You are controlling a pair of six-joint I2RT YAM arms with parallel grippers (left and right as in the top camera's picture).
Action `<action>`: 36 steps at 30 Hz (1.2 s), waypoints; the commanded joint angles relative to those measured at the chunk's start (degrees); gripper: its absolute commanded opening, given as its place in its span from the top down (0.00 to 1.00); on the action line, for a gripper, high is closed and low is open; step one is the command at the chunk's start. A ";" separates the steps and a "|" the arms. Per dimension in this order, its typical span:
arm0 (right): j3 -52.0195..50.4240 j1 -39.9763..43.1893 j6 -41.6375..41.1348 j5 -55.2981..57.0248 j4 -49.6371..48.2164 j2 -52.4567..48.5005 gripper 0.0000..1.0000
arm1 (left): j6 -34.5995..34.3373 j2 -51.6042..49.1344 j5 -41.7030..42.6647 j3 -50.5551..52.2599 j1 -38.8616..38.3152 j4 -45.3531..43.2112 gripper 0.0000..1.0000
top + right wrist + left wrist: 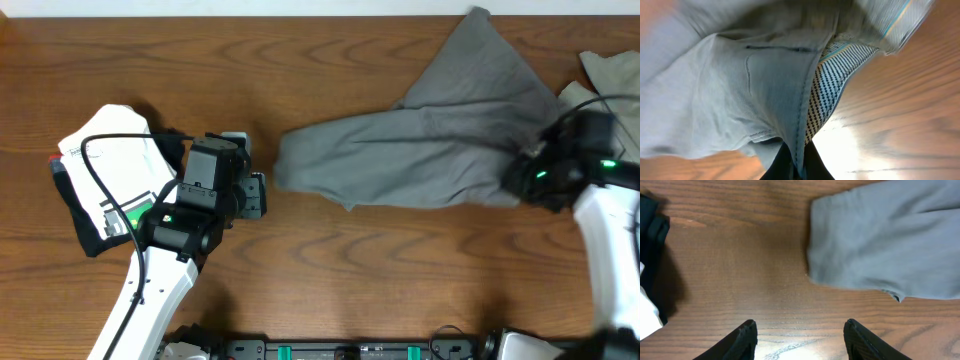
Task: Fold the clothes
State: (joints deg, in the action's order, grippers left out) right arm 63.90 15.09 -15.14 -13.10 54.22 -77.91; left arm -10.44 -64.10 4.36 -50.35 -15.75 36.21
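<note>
Right gripper is clamped onto a fold of the grey shorts at their 3 o'clock end, where a checked lining shows. The shorts lie on the table right of centre, long axis running 9 to 3 o'clock, one leg flaring toward 1 o'clock. Their free 9 o'clock end is nearest the left gripper, which hovers just beside it over bare wood, jaws parted and holding nothing.
</note>
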 commanded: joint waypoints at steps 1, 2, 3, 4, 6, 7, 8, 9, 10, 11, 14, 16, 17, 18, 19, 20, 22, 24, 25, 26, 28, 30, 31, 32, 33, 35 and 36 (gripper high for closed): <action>4.92 1.09 2.08 0.79 2.86 3.17 0.99 | 0.33 -0.26 0.15 -0.52 0.42 0.04 0.42; 5.68 0.94 2.62 0.83 3.65 3.74 0.99 | 0.33 -0.26 0.17 -0.52 0.42 -0.09 0.42; 6.27 0.83 3.13 0.85 4.33 4.28 0.99 | 0.33 -0.26 0.20 -0.52 0.42 -0.39 0.42; 6.64 0.83 3.26 0.85 4.79 4.70 0.99 | 0.33 -0.26 0.24 -0.52 0.42 -0.70 0.42; 6.93 0.83 3.48 0.85 5.31 5.35 0.99 | 0.33 -0.26 1.33 -0.52 0.42 -1.60 0.42; 6.93 0.83 3.67 0.85 5.38 5.55 0.99 | 0.35 -0.26 2.29 -0.52 0.42 -2.01 0.43; 6.93 0.83 4.00 0.87 5.40 5.60 0.99 | 0.33 -0.26 4.07 -0.52 0.42 -2.47 0.42; 6.93 0.83 4.17 0.92 5.40 5.60 0.99 | 0.33 -0.26 5.38 -0.52 0.42 -2.64 0.43; 6.93 0.94 4.52 1.09 5.40 5.60 0.99 | 0.33 -0.28 6.88 -0.52 0.42 -2.69 0.42; 6.93 1.14 4.50 2.27 5.40 5.60 0.99 | 0.33 -0.33 8.07 -0.50 0.42 -2.64 0.42; 7.19 2.99 1.03 11.98 5.62 5.64 0.99 | -0.22 -0.90 9.22 -0.50 0.42 -2.38 0.42; 7.26 4.90 -1.42 18.64 6.05 5.64 0.99 | -0.81 -1.62 10.34 -0.50 0.42 -2.16 0.42; 7.34 6.08 -3.06 21.22 6.84 5.64 0.99 | -0.79 -2.08 11.21 -0.50 0.42 -2.16 0.42; 7.37 7.19 -4.26 22.95 7.56 5.66 0.99 | -0.81 -2.54 11.80 -0.50 0.42 -2.21 0.42; 7.37 8.55 -5.57 24.11 8.33 5.68 0.99 | -0.81 -3.06 12.26 -0.50 0.42 -2.25 0.42; 7.37 9.90 -6.29 24.24 8.87 5.68 0.99 | -0.81 -3.72 12.63 -0.50 0.42 -2.27 0.42; 7.37 12.04 -6.29 24.04 9.31 5.68 0.99 | -0.81 -4.94 13.05 -0.50 0.42 -2.73 0.42; 7.37 13.60 -6.27 24.79 9.94 5.68 0.99 | -0.81 -6.56 13.22 -0.50 0.39 -3.87 0.42; 7.37 14.12 -6.25 25.16 10.38 5.68 0.99 | -0.79 -7.28 13.22 -0.50 0.31 -4.52 0.42; 7.34 14.58 -6.25 25.94 11.06 5.68 0.99 | -0.81 -8.11 13.22 -0.50 0.15 -5.53 0.42; 7.34 15.06 -6.27 27.41 12.57 5.66 0.99 | -0.79 -9.64 13.64 -0.50 -0.55 -7.87 0.42; 7.34 15.06 -6.27 28.39 14.29 5.64 0.99 | -0.79 -11.23 15.34 -0.50 -1.51 -11.10 0.42; 7.30 15.06 -6.29 28.57 14.93 5.57 0.99 | -0.79 -12.20 16.31 -0.50 -2.10 -13.05 0.42; 7.26 15.06 -6.29 28.81 15.47 5.57 0.99 | -0.81 -13.11 17.00 -0.50 -2.64 -14.73 0.42; 7.19 15.06 -6.29 29.05 15.87 5.57 0.99 | -0.83 -14.08 17.53 -0.50 -3.17 -16.33 0.42; 7.10 15.06 -6.27 29.03 16.41 5.57 0.99 | -1.75 -16.37 17.73 -0.50 -4.61 -19.82 0.41; 7.10 15.06 -6.29 28.98 16.83 5.57 0.99 | -2.34 -17.57 17.75 -0.50 -5.38 -21.59 0.41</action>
State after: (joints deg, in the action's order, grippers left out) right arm 69.76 29.67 -20.36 13.06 70.54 -72.99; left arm -11.09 -79.09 20.08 -50.35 -19.49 16.82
